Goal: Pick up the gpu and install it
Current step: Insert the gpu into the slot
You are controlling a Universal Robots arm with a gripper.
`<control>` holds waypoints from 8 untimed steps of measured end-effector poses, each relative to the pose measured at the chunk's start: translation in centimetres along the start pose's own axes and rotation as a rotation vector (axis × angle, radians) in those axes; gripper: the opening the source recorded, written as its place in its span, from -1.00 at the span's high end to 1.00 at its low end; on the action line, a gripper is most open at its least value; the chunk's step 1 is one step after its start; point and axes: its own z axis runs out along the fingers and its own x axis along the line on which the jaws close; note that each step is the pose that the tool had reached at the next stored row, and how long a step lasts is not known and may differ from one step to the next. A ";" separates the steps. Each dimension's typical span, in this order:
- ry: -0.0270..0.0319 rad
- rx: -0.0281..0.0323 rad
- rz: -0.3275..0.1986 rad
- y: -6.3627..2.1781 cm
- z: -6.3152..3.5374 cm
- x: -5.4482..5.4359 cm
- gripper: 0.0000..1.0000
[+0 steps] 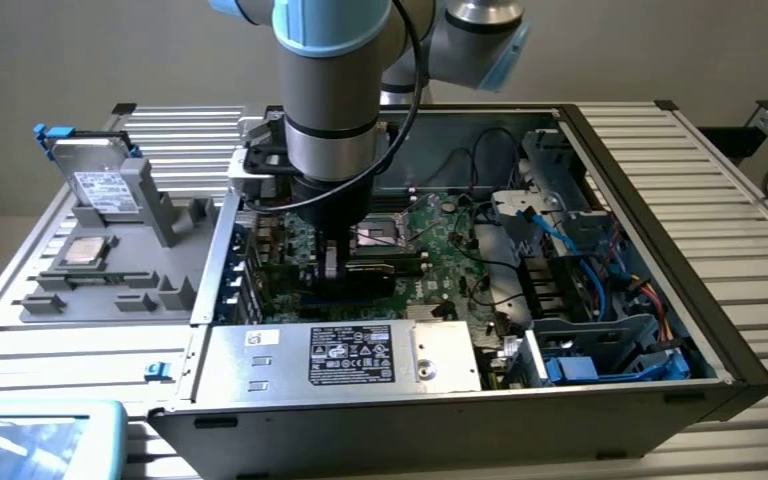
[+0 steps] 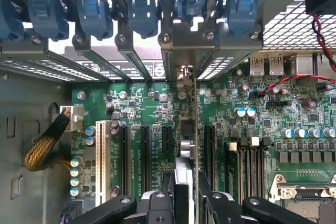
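Observation:
The gpu [image 2: 185,148] stands on edge between my fingers, seen edge-on as a thin board with its metal bracket [image 2: 182,77] up against the case's rear slot openings. My gripper [image 2: 184,205] is shut on it. The card hangs low over the green motherboard [image 2: 136,103], in line with the black expansion slots [image 2: 144,150]; whether it sits in a slot I cannot tell. In the exterior view the gripper [image 1: 333,262] reaches down into the open computer case [image 1: 651,250], left of the processor socket [image 1: 381,232].
Blue slot latches [image 2: 142,11] line the rear panel. A silver power supply [image 1: 344,355] fills the case's front; a drive cage with blue cables [image 1: 584,330] takes the exterior view's right. A grey fixture holding a hard drive [image 1: 101,190] stands outside, left. A yellow-sleeved cable [image 2: 44,145] lies beside the board.

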 end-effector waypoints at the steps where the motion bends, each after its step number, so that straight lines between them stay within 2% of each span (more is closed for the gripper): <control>1: 0.0000 0.0000 0.000 -0.04 0.00 0.0 0.44; 8: 0.0000 0.0009 0.000 0.01 0.09 0.0 0.44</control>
